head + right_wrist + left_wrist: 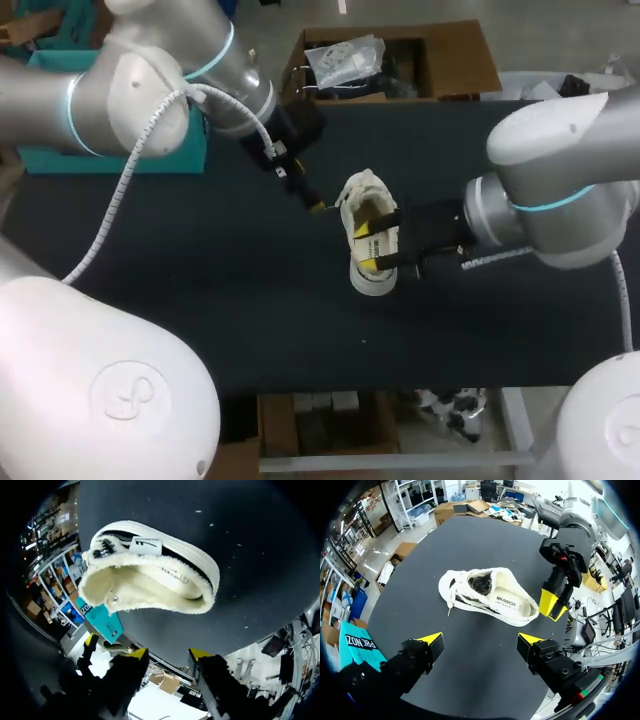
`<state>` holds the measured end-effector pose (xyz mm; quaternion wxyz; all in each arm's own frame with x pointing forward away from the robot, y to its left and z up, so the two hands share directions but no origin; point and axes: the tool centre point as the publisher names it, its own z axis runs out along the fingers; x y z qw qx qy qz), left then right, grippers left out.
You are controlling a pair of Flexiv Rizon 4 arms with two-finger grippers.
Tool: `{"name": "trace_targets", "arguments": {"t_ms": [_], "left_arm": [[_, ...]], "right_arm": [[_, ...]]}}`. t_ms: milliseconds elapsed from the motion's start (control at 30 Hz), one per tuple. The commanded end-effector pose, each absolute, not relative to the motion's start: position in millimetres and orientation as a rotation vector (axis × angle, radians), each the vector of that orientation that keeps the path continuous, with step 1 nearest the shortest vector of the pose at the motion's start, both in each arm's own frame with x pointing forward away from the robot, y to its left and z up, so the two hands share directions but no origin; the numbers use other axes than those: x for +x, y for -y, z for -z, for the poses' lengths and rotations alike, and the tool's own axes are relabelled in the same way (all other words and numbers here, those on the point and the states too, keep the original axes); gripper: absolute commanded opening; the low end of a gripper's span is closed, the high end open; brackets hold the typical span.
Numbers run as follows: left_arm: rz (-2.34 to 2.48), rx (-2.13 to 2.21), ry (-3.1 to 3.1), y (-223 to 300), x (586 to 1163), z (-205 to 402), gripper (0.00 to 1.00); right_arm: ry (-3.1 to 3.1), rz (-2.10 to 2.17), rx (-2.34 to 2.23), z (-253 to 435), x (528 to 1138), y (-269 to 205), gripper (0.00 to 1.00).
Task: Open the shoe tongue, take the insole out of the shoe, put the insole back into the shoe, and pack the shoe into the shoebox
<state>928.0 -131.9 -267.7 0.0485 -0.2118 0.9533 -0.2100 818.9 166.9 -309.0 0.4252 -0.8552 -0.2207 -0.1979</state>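
Right end effector (pixel 165 656) (fingers apart) has shoe (pixel 150 580) just ahead.

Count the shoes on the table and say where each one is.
1. The white shoe sits mid-table, with the left gripper beside it and the right gripper over it. The arms cover part of the table, so another could be hidden.
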Motion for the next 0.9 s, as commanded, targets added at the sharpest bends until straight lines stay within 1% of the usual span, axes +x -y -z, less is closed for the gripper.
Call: {"name": "trace_targets", "arguments": {"t_ms": [33, 233, 333, 500, 600, 633, 900], "left_arm": [[0.295, -0.933, -2.889, 143, 931, 272, 1.0], [0.296, -0.976, -2.894, 144, 929, 275, 1.0], [0.228, -1.077, -2.919, 151, 926, 284, 1.0], [0.154, -1.295, -2.933, 156, 919, 298, 1.0], [0.041, -1.552, -2.905, 161, 919, 307, 1.0], [-0.017, -1.674, -2.858, 161, 922, 309, 1.0], [-0.017, -1.674, -2.858, 161, 922, 309, 1.0]], "right_arm": [[0.597, 0.417, -2.097, 272, 816, -110, 1.0], [0.597, 0.417, -2.097, 272, 816, -110, 1.0], [0.74, 0.375, -2.048, 281, 822, -88, 1.0], [0.961, 0.376, -2.037, 274, 815, -44, 1.0], [1.523, 0.295, -1.934, 260, 810, -21, 1.0], [1.523, 0.295, -1.934, 260, 810, -21, 1.0], [1.523, 0.295, -1.934, 260, 810, -21, 1.0]]}}
